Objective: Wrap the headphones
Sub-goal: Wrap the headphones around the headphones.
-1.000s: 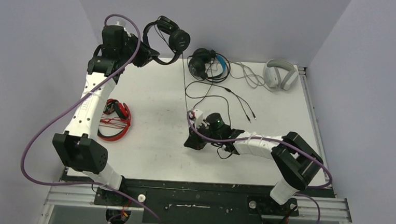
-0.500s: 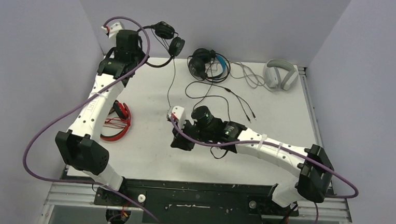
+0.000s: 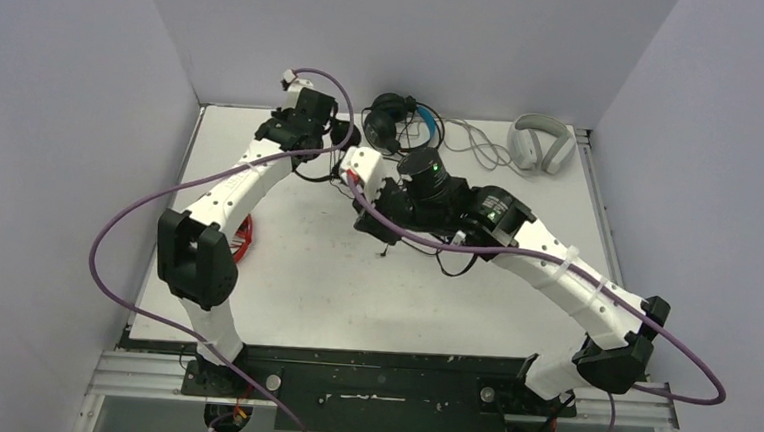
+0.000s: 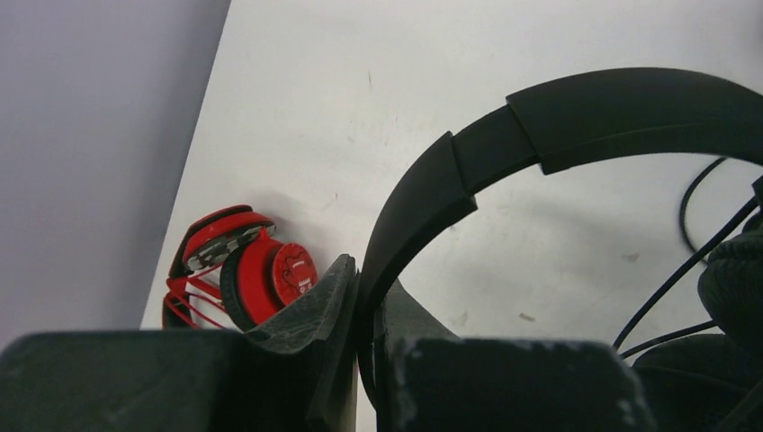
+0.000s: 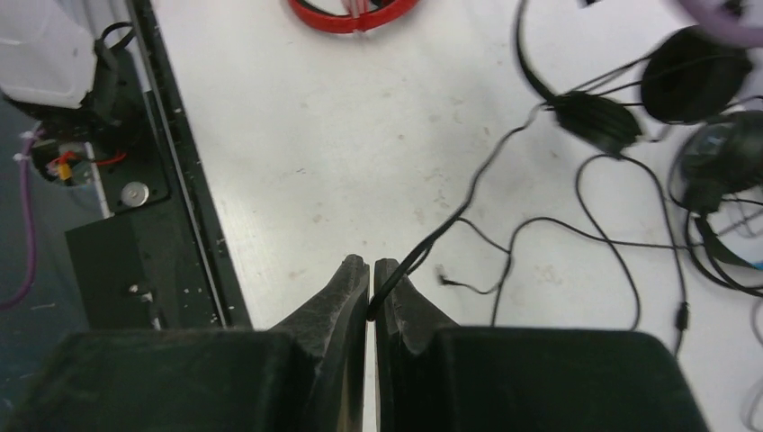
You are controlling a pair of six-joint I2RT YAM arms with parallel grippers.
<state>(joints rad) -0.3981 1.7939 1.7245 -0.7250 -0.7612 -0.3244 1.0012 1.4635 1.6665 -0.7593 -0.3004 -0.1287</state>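
Matte all-black plastic headset, thin black cable same. Red-and-black headset at table's 9 o'clock. Black headset with blue trim at 12, white-grey headset at 1. Scuffed white tabletop, purple arm hoses.

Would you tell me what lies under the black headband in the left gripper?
Bare table, a thin black cable at right, red headphones off to the left. The left gripper hides the nearest part.

In the top view, the left arm is covering most of the red-and-black headset, and the right arm is overlapping a black cable. In the right wrist view, the top edge is cropping that same headset; the all-black headset is appearing blurred.
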